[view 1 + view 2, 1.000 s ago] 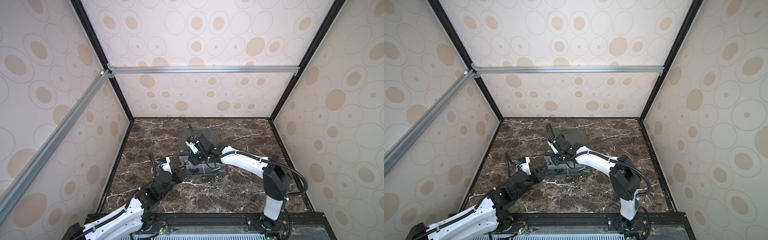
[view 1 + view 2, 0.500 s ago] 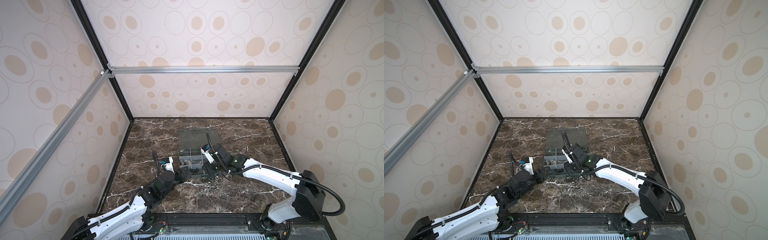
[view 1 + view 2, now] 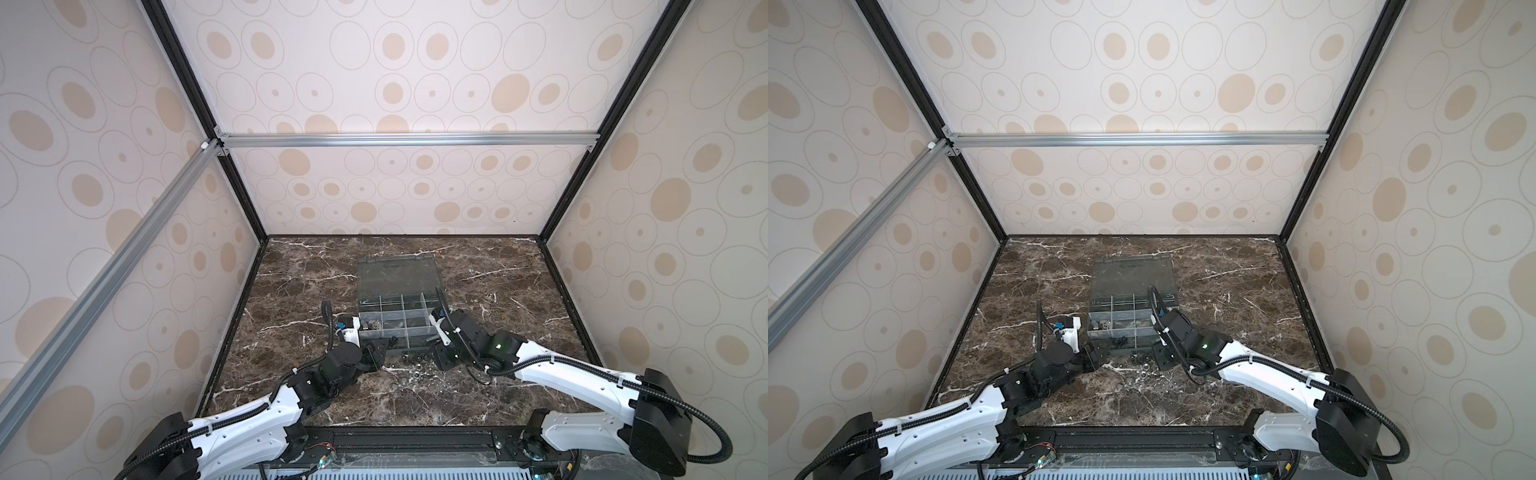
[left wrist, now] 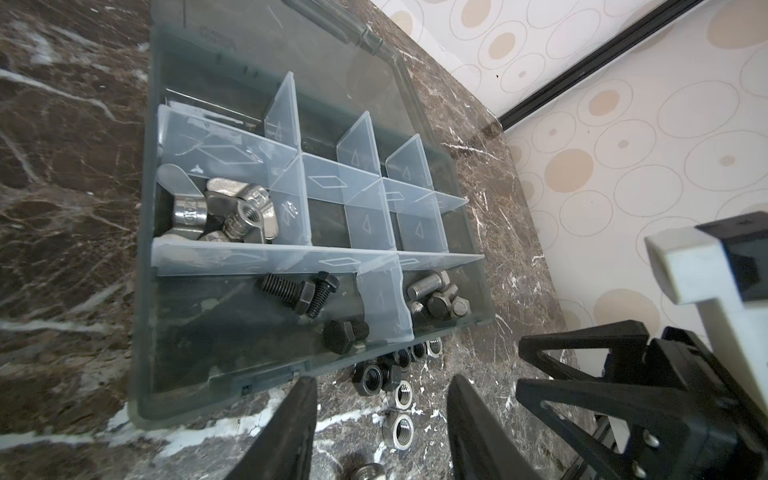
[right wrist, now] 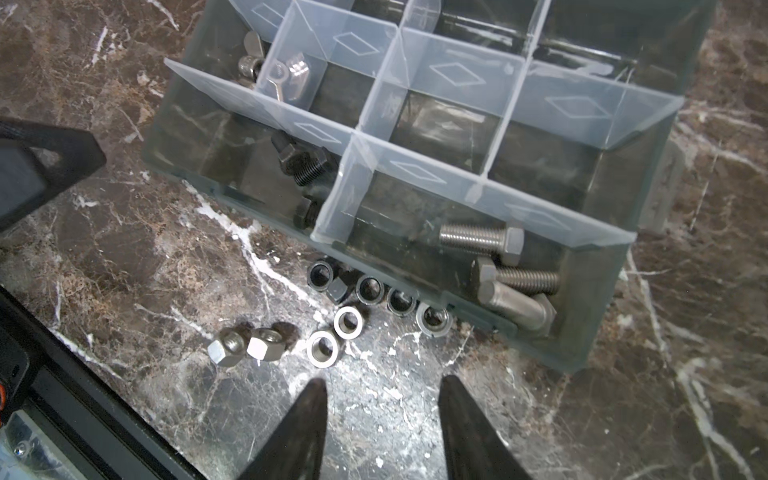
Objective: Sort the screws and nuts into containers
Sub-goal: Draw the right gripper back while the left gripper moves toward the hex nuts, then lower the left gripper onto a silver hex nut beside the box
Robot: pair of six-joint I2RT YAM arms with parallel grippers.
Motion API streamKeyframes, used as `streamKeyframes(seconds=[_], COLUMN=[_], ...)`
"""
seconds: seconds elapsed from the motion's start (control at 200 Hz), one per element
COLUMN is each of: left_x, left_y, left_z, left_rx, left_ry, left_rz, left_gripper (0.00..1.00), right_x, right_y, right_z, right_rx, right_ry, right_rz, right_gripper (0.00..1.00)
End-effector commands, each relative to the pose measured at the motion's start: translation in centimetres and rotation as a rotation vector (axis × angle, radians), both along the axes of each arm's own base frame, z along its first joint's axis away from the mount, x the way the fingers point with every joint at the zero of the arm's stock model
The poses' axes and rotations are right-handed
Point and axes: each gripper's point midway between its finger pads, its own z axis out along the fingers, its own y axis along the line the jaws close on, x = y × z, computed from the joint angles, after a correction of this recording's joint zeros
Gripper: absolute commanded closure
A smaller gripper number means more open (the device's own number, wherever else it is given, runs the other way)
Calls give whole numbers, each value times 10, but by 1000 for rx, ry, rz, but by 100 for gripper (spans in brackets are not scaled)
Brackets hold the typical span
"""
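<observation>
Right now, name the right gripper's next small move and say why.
Probably lower the right gripper onto the nearest silver hex nut and close. Its jaws stand open and empty above the marble, that nut lies just ahead of them, and the loose hex nuts lie outside the organizer box.

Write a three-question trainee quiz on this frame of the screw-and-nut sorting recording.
1. True or false: the loose black and silver metal hex nuts lie inside the translucent grey plastic organizer box.
2. Which fills the compartment beside the silver hex-head screws, in the same row? A black hex-head screws; B washers; C hex nuts.
3. Fill in: the left gripper and right gripper both stand ____ and empty.
Key: 1 false, they lie on the brown marble table; 2 A; 3 open.
</observation>
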Motion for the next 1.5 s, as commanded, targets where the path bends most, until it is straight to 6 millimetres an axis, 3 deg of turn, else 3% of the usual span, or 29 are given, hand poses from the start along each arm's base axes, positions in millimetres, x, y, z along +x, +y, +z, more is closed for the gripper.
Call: streamKeyframes(seconds=[0.0, 0.715, 1.496], left_x=[0, -29, -82], left_y=[-8, -22, -53], left_z=[16, -6, -46], left_rx=[1, 26, 97], left_ry=[-23, 41, 156], left_rz=[-16, -58, -143], left_gripper=[49, 49, 48], right_x=[0, -7, -9], right_y=[-9, -18, -26], right_z=[-3, -14, -22], right_rx=[10, 8, -18], right_ry=[8, 32, 34], right_rz=[-64, -98, -109], right_gripper=[52, 52, 52])
